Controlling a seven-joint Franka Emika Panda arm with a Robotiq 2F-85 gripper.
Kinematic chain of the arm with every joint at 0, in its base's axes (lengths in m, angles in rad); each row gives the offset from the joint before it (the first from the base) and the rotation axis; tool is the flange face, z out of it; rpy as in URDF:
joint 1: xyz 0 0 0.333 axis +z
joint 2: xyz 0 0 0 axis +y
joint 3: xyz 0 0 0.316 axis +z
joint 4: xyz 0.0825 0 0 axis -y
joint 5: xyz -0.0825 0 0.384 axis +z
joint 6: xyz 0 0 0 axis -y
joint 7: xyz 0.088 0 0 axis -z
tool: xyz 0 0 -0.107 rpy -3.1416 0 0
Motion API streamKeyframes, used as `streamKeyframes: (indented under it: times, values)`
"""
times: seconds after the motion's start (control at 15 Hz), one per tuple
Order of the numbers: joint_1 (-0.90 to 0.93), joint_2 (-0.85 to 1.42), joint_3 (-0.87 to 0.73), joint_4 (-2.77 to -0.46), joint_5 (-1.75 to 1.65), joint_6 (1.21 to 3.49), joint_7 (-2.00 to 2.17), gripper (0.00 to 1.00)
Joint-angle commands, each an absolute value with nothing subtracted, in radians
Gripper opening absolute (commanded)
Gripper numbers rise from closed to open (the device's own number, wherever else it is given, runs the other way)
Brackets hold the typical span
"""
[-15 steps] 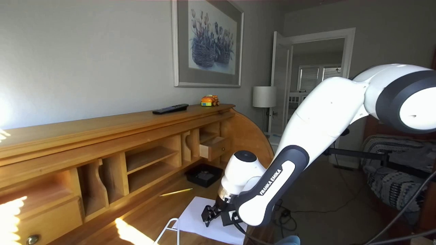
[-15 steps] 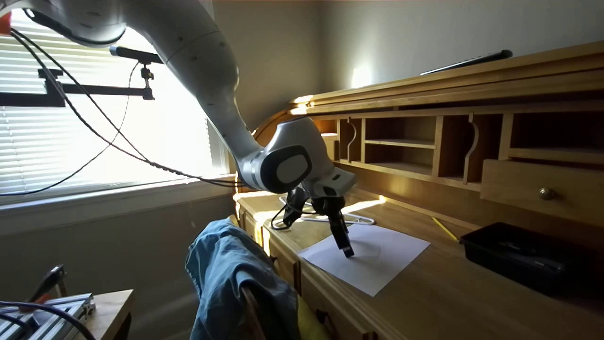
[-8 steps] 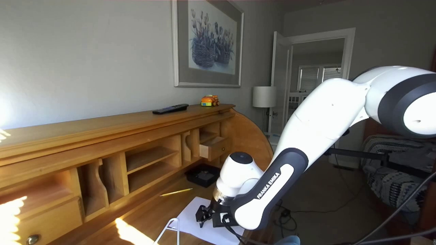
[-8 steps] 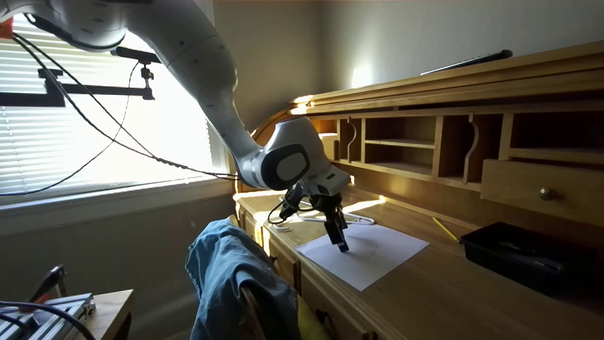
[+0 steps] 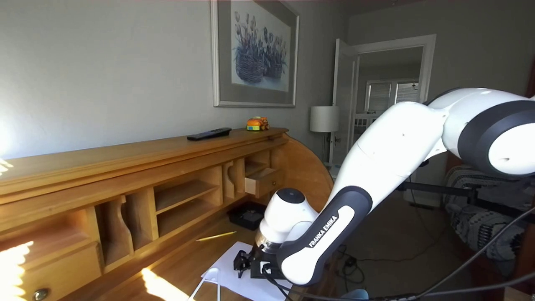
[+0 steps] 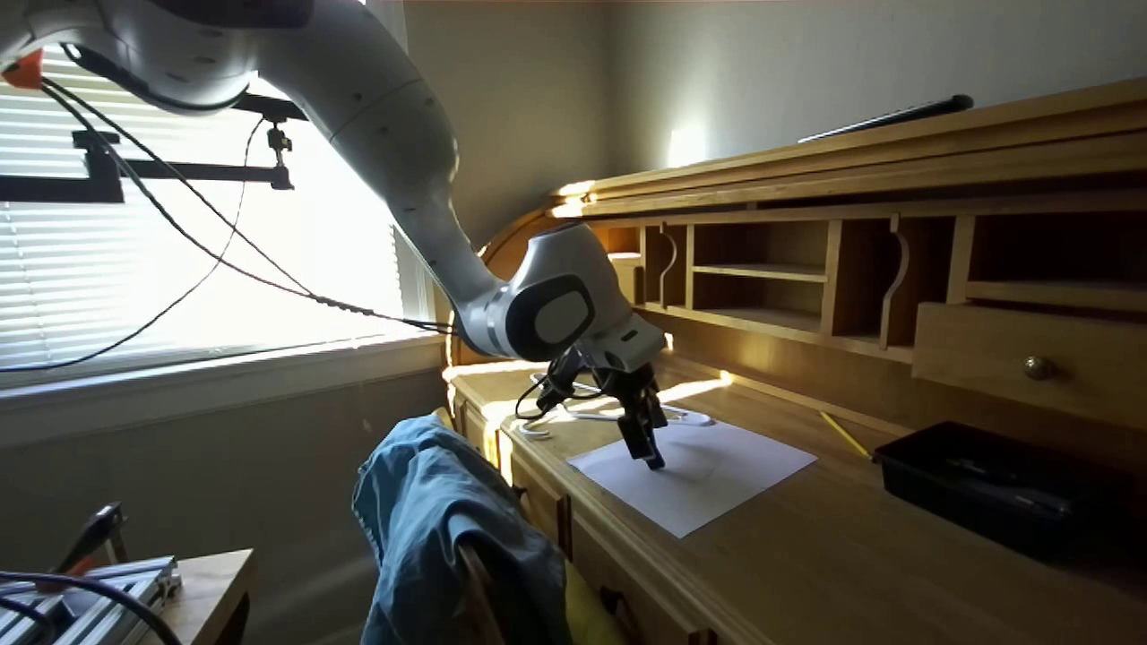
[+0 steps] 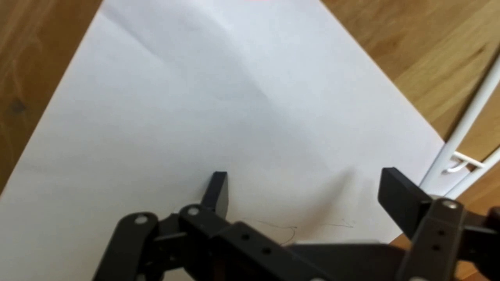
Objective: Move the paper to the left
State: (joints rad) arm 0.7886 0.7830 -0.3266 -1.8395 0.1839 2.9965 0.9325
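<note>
The paper (image 5: 225, 265) is a white sheet lying flat on the wooden desk (image 6: 824, 555). It also shows in the other views (image 6: 735, 470) (image 7: 234, 97), with slight creases and faint pen lines in the wrist view. My gripper (image 7: 304, 173) is open, its jaws wide apart with nothing between them. In an exterior view the tilted gripper reaches down onto the paper with a black fingertip (image 6: 656, 463). The left finger (image 7: 218, 187) in the wrist view seems to touch the sheet; the right one stands higher. The arm hides part of the paper.
A white wire stand (image 7: 465, 121) lies across one paper corner. A yellow pencil (image 6: 845, 435) and a black tray (image 6: 950, 511) lie on the desk. Desk cubbies (image 5: 184, 196) rise behind. A chair with a blue cloth (image 6: 439, 511) stands at the desk's front.
The paper has slid with my gripper, leftward in an exterior view, with its corner further under the white wire stand. The arm has shifted the same way and the gripper stays open.
</note>
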Motion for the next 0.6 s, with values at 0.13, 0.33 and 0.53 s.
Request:
streamKeyframes:
  times: [0.13,0.33,0.53]
  values:
    - [0.790,0.835,-0.321,-1.784,0.187,2.999,1.029,1.00]
    - [0.796,0.846,-0.323,-1.777,0.178,3.034,1.043,1.00]
    - [0.825,0.838,-0.357,-1.792,0.174,3.027,1.047,1.00]
